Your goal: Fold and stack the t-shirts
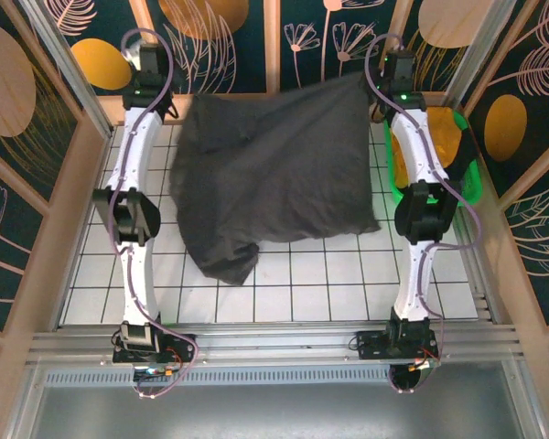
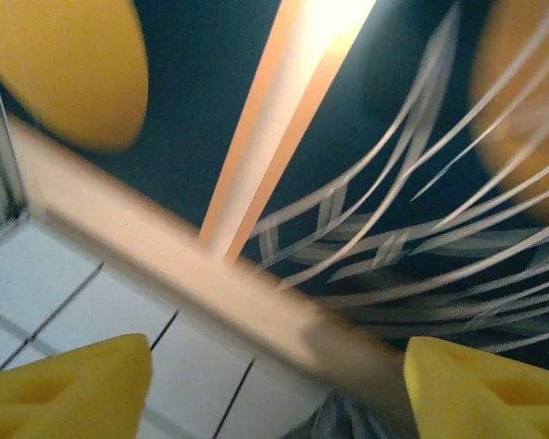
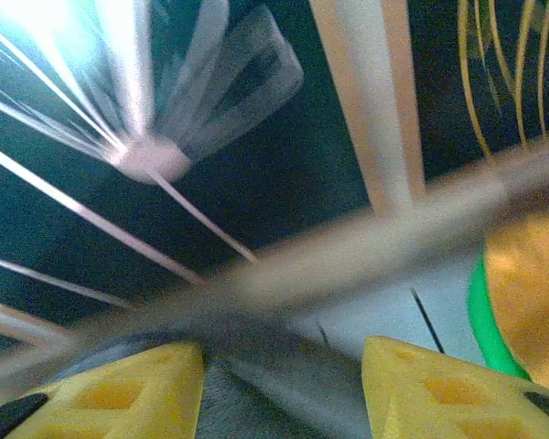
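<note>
black shirt (image 1: 274,174) is still coming down over the far table (image 1: 348,283), likely being laid flat for folding. left gripper (image 2: 279,393) and right gripper (image 3: 284,389) are hovering at its far corners, both with jaws apart.

Right arm (image 1: 419,174) partly hides the yellow t-shirt (image 1: 446,137).

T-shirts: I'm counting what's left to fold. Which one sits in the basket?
The mustard-yellow t-shirt, bunched in the green basket; the charcoal t-shirt is still coming down over the table instead.
</note>
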`<action>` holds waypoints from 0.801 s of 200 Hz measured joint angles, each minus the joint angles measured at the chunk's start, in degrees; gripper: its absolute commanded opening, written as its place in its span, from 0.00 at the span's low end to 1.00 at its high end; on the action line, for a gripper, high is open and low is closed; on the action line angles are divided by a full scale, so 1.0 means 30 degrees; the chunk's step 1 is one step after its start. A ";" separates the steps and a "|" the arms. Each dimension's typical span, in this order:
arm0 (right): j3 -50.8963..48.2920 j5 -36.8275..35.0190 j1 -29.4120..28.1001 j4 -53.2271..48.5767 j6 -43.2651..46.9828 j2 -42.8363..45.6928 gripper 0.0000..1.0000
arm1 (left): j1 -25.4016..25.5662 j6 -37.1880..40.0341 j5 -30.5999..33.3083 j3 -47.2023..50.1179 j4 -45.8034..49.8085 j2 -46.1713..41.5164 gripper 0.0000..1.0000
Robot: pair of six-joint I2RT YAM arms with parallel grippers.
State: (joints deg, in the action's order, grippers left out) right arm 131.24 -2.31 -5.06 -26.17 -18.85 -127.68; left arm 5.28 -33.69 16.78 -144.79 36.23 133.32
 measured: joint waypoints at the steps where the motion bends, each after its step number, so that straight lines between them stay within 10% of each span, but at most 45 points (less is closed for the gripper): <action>1: -0.0073 0.0007 0.0000 -0.0029 0.0007 0.0000 0.50 | -0.0007 0.0007 -0.0044 0.0029 0.0095 0.0044 0.78; 79: -2.0181 0.0160 -0.2863 0.1392 -0.2849 1.2254 0.49 | 0.0452 -0.1727 -0.3512 2.2527 -0.1304 -1.2866 0.66; 160: -2.9266 0.1297 -0.1982 0.0095 -0.4401 1.8447 0.45 | 0.0743 -0.2834 -0.4408 2.9245 -0.1982 -1.4957 0.50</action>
State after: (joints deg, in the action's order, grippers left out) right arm 43.44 1.58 -11.00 -25.89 -32.05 -72.34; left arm 7.51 -42.19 3.55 -57.06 30.28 88.44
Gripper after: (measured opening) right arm 0.464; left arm 0.532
